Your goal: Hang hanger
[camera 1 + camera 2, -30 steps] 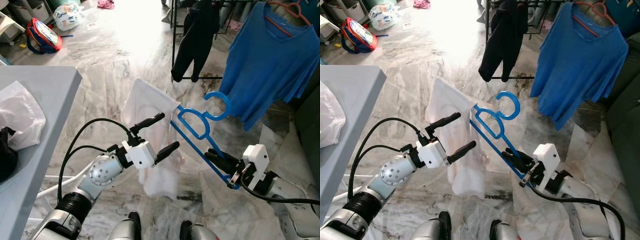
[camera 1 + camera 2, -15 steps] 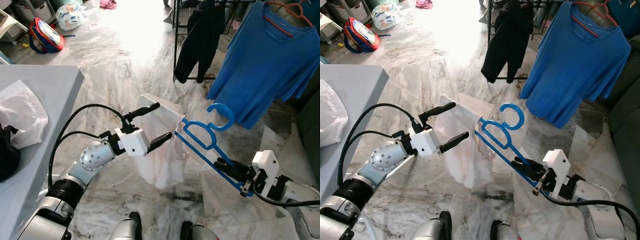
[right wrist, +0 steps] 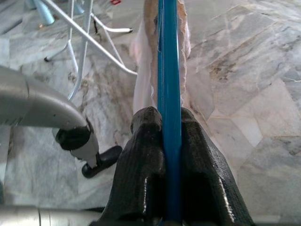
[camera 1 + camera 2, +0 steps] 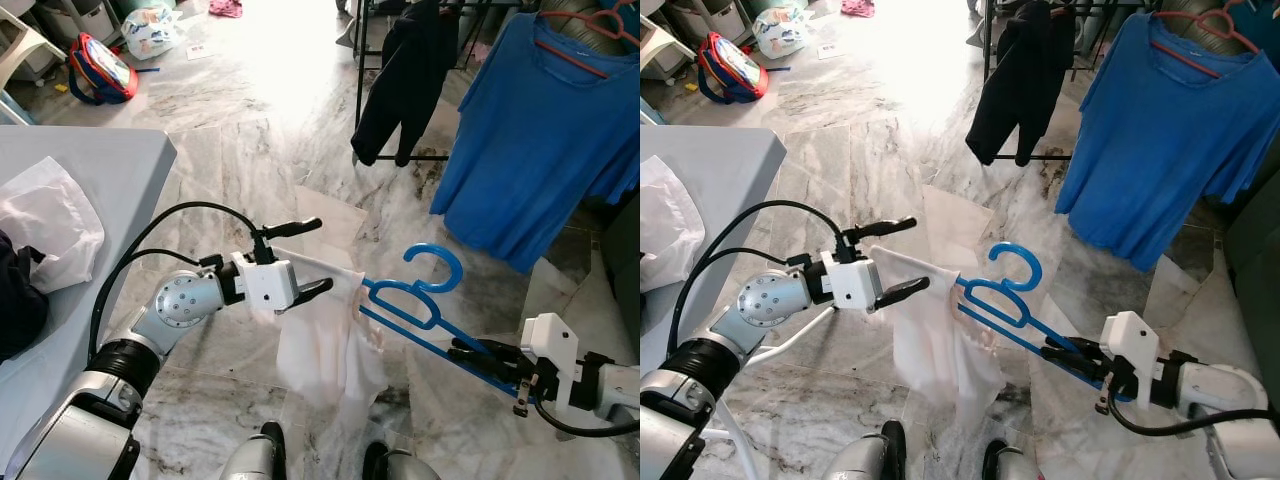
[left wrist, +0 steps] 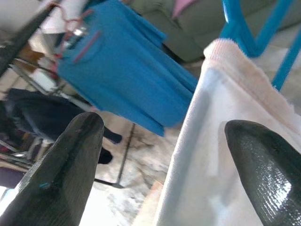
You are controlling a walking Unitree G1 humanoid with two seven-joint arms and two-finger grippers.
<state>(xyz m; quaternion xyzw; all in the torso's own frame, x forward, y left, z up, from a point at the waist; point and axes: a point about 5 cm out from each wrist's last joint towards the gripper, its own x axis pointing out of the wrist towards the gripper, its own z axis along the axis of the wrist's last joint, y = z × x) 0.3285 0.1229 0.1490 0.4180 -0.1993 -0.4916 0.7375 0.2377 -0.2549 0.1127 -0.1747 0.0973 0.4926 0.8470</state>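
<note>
Two tools are at work: the right tool (image 4: 1085,360) is clamped on the hanger (image 4: 1025,318) bar, holding it out mid-scene, while the left tool (image 4: 305,258), fingers apart, is beside the white shirt (image 4: 325,340), likely to steady it before hanging.

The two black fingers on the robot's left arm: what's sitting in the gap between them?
Nothing; a white garment, draped on the blue hanger, lies beyond the open left gripper fingers, clearest in the left wrist view.
</note>
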